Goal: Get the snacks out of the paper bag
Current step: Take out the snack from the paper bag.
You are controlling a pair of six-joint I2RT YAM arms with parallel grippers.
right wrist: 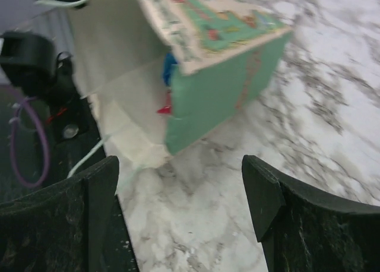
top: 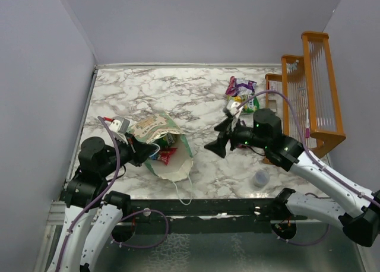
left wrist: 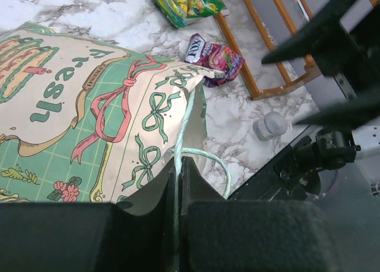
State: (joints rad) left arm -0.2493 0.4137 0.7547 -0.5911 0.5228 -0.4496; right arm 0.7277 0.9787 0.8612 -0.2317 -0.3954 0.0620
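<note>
The mint-green paper bag [top: 155, 131] lies on its side on the marble table, its white mouth facing the near edge. Red and dark snack packets [top: 165, 154] show in the mouth; in the right wrist view red and blue corners [right wrist: 167, 89] peek from inside the bag [right wrist: 225, 70]. My left gripper [top: 144, 148] is shut on the bag's thin string handle [left wrist: 177, 142] at the mouth. My right gripper [top: 218, 139] is open and empty, to the right of the bag and facing it [right wrist: 181, 192]. Green, yellow and purple-pink snacks [top: 240, 95] lie on the table at the back right.
An orange wooden rack [top: 311, 88] stands along the right edge. A small grey round cap [top: 260, 177] sits near the front right. The left wrist view shows a yellow-green packet [left wrist: 184, 2], a purple-pink packet [left wrist: 214, 52] and the cap [left wrist: 270, 125].
</note>
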